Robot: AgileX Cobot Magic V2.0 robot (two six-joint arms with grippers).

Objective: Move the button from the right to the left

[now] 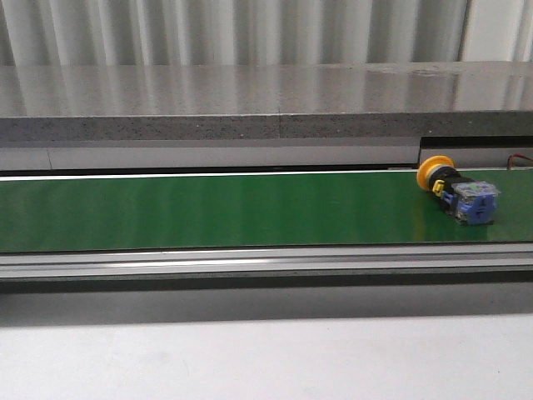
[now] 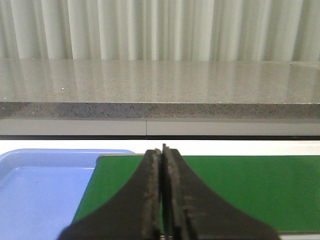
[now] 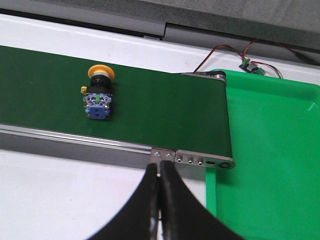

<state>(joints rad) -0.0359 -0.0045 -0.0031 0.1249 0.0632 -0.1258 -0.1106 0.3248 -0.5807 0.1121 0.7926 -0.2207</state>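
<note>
The button [image 1: 460, 191] lies on its side on the green belt [image 1: 208, 208] near its right end, yellow cap toward the back, blue end block toward the front. The right wrist view shows the same button [image 3: 99, 92] well ahead of my right gripper [image 3: 159, 167], which is shut and empty above the belt's front rail. My left gripper [image 2: 162, 152] is shut with nothing in it, hovering at the belt's left end [image 2: 240, 190]. Neither gripper appears in the front view.
A blue tray [image 2: 40, 190] sits beside the belt's left end. A green tray [image 3: 272, 150] sits past the belt's right end, with wires and a small board [image 3: 250, 65] behind it. A grey stone ledge [image 1: 250, 104] runs behind the belt. White tabletop [image 1: 250, 358] lies in front.
</note>
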